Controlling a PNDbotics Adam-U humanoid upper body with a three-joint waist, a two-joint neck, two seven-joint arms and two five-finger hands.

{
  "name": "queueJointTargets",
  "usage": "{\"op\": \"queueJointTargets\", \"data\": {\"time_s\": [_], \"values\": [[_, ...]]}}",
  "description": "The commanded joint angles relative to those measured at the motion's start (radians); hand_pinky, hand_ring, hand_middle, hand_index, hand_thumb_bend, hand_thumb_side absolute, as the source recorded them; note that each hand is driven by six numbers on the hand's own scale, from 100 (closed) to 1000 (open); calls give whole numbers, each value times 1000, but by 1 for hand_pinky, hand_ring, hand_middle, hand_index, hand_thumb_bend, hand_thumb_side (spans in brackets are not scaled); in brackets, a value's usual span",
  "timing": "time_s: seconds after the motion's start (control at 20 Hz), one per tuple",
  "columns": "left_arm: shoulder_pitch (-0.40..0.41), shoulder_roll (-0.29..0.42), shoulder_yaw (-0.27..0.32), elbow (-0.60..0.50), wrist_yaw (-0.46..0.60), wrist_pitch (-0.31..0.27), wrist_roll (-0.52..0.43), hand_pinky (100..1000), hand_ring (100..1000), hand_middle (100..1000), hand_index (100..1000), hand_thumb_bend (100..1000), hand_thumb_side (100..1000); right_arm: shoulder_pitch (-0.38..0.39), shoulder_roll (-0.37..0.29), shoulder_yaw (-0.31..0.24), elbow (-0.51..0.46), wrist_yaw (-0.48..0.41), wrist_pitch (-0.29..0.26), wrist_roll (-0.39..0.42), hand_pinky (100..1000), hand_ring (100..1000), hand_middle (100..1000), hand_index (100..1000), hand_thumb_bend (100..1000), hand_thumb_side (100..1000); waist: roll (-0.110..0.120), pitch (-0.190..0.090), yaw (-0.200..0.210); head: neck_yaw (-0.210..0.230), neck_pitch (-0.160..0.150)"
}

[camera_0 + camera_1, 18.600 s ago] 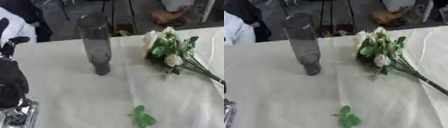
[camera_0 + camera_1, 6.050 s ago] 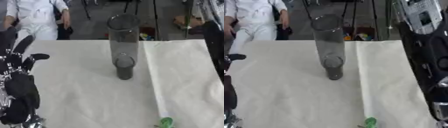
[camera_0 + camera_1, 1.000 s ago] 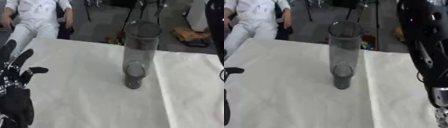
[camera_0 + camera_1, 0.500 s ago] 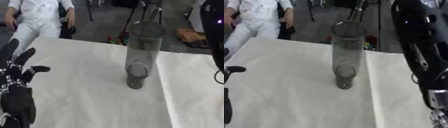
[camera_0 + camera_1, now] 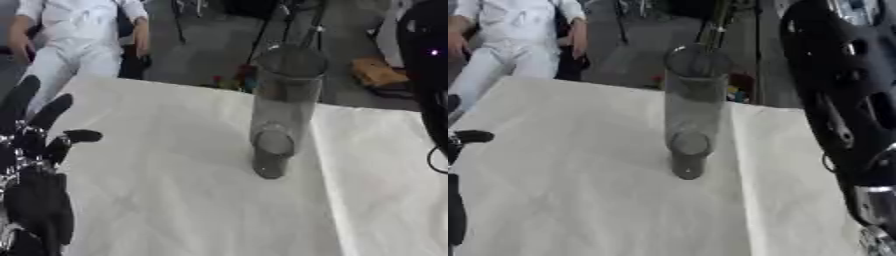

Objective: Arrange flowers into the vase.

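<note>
Left hand (image 5: 35, 150) upright, fingers spread | right hand unseen | vase (image 5: 278, 112) upright

Vase (image 5: 278, 107) centre frame: clear smoky grey glass, darker grey base. Tablecloth (image 5: 175, 200): plain off-white. Left hand (image 5: 35, 165) lower left: black with silver joints. Right arm (image 5: 846, 100) right edge: black.
</note>
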Motion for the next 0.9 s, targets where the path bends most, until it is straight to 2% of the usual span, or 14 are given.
{"op": "queueJointTargets", "data": {"time_s": [0.05, 0.9], "values": [[-14, 6, 1, -15, -3, -2, -4, 589, 853, 928, 938, 437, 976, -14, -1, -6, -14, 9, 9, 3, 100, 100, 100, 100, 432, 325, 8, -30, 0, 3, -2], [-19, -3, 0, -15, 0, -2, -3, 587, 853, 928, 938, 431, 981, 33, 27, -5, -51, -5, 42, 38, 100, 100, 100, 100, 429, 302, 11, -16, 1, 6, -8]]}}
